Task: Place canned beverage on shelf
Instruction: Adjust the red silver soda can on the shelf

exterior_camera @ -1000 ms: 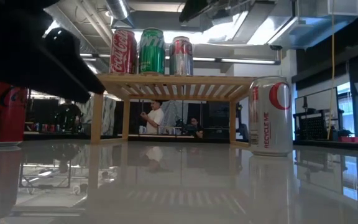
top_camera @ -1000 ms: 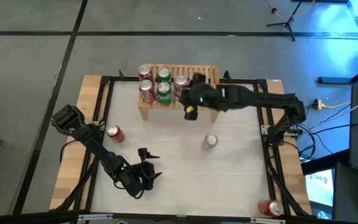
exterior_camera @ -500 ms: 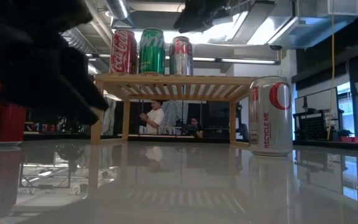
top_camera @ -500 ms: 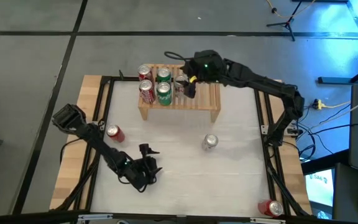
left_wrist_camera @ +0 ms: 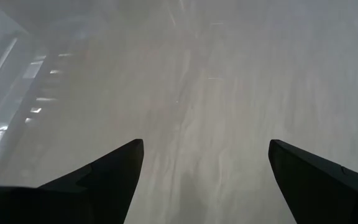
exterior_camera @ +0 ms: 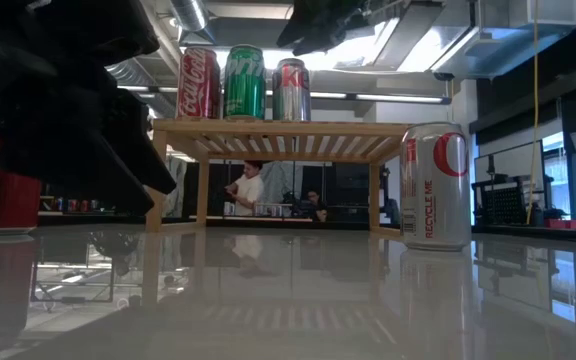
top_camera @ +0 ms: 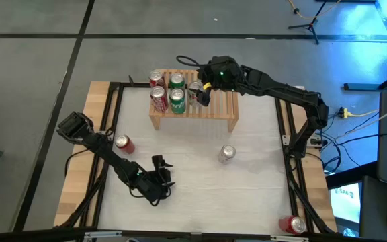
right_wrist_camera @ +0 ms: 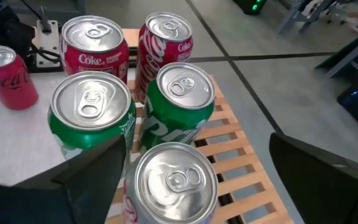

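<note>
We see the right tool above the shelf at the far side of the worktop, fingers apart, straddling a silver can that stands on the slats w/o being clamped. Shelf now carries five cans: two red at the far-left end, two green next to them, silver one beside the greens. Low view shows a red, a green and the silver can upright in a row on top. Left tool sits low over the near-left worktop, fingers apart, nothing btwn them. Another silver can stands upright mid-worktop, well apart from the shelf. One red can stands near the left arm; another red can is at the near-right corner.
</note>
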Tool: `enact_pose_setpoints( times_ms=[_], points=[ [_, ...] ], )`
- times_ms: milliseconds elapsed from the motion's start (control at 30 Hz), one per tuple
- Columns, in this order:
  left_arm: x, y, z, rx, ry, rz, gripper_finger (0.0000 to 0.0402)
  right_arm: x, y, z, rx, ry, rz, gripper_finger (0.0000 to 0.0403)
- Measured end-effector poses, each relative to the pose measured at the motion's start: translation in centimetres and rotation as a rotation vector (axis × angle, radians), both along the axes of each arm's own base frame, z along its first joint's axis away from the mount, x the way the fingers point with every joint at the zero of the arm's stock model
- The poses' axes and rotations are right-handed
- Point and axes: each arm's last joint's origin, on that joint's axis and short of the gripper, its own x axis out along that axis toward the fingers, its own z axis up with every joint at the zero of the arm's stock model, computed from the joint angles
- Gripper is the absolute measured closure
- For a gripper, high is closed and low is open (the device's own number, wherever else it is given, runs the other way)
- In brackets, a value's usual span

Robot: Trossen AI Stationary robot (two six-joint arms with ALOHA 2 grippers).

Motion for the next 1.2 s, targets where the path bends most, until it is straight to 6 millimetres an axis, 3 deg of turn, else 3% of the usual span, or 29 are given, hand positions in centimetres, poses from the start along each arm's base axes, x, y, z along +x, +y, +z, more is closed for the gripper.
enact_pose_setpoints(
  times_ms=[500, 1200],
  points=[
    [-0.2, 0.1, -0.3, 0.001, 0.0, 0.004, 0.0065, 0.0, 0.7, -0.5, 0.034, 0.047, 0.035, 0.0022],
    [-0.2, 0.2, -0.2, 0.028, -0.011, 0.016, 0.0065, 2.1, -0.6, -4.2, 0.072, 0.163, 0.007, 0.0029]
  ],
)
